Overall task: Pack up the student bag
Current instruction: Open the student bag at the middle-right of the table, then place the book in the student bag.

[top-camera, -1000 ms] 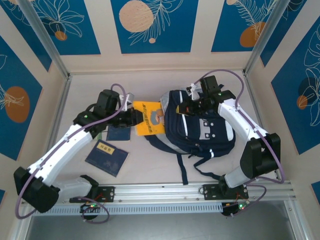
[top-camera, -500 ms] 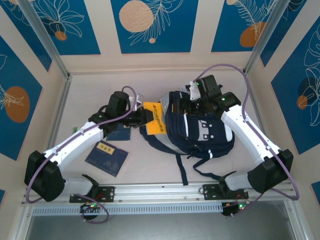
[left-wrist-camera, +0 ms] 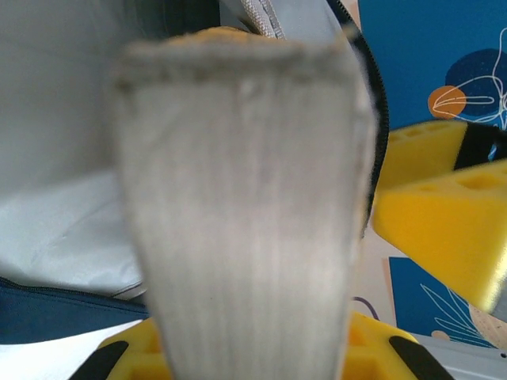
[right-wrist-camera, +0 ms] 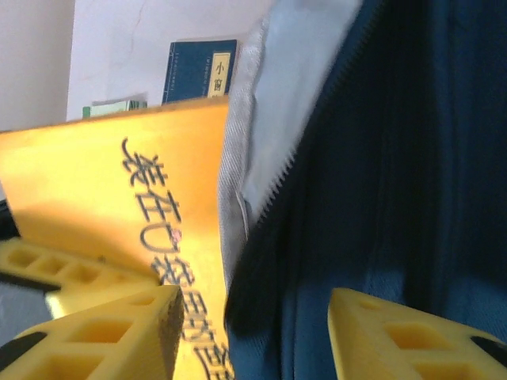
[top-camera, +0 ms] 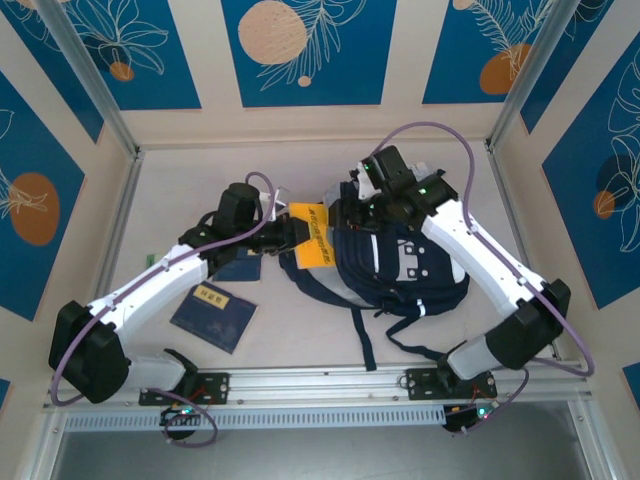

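L tool is pinching the yellow book by its near end, pg edge toward the wrist cam; R tool is spread, jaws either side of the zip edge of the student bag, & I can't tell if either pad touches fabric. Bag lies flat on the table, mid-right, mouth facing L, straps trailing toward my bases; book's far end sits right at that mouth, grey lining beside it.

Step in hand, as I read it: slide the book into the main compartment. To do it well, R tool should close on the upper lip & lift so the mouth gapes; L tool should feed the book flat, w/ leading corner under the lip & clear of the zip teeth, since a snagged corner would prob shove the whole bag; push along the bag's length, slow; let go only once most of the book is inside. Navy booklet lies near L arm, prob next.
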Action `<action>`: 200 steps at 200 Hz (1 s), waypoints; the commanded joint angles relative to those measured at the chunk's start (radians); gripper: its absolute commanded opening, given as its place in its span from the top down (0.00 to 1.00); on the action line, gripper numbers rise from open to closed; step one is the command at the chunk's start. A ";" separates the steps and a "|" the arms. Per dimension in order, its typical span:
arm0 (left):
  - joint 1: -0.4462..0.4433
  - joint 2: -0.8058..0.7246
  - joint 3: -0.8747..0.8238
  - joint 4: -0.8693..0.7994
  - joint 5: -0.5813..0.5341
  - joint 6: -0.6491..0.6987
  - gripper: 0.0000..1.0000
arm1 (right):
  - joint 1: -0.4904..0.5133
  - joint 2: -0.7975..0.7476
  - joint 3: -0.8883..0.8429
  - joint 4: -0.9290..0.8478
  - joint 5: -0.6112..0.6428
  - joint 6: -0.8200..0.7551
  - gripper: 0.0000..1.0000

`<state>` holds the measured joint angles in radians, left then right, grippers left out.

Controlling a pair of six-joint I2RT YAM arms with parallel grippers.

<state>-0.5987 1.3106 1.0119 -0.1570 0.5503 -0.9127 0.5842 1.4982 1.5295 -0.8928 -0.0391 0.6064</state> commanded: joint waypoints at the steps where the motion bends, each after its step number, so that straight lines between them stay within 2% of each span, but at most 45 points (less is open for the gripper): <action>1: -0.028 -0.021 0.027 0.176 0.081 -0.005 1.00 | 0.023 0.069 0.091 -0.071 0.025 -0.023 0.55; 10: -0.031 -0.020 0.028 0.185 0.079 -0.009 1.00 | 0.032 0.100 0.119 -0.099 0.039 -0.036 0.63; 23: -0.036 -0.017 0.033 0.183 0.078 -0.005 1.00 | 0.038 0.125 0.151 -0.138 0.059 -0.053 0.84; 38: -0.036 -0.015 0.058 0.097 0.043 0.026 1.00 | 0.039 0.115 0.174 -0.161 0.096 -0.081 1.00; 67: -0.030 -0.018 0.094 -0.105 -0.072 0.117 1.00 | -0.013 0.064 0.220 -0.192 0.058 -0.122 1.00; 104: -0.022 0.003 0.087 -0.145 -0.080 0.162 1.00 | -0.110 0.004 0.222 -0.187 -0.172 -0.190 1.00; 132: -0.018 0.036 0.096 -0.144 -0.059 0.192 1.00 | -0.186 -0.043 0.198 -0.163 -0.333 -0.239 1.00; 149: 0.006 0.043 0.087 -0.088 -0.003 0.183 1.00 | -0.245 -0.069 0.181 -0.150 -0.424 -0.247 1.00; 179: 0.078 0.030 0.091 -0.048 0.054 0.172 1.00 | -0.296 -0.112 0.149 -0.127 -0.493 -0.235 1.00; 200: 0.115 0.038 0.084 0.042 0.133 0.112 1.00 | -0.306 -0.125 0.124 -0.115 -0.522 -0.209 1.00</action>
<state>-0.5251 1.3647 1.0565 -0.2920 0.5568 -0.7605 0.2840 1.4284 1.6657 -1.0645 -0.4068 0.3920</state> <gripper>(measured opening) 0.162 0.063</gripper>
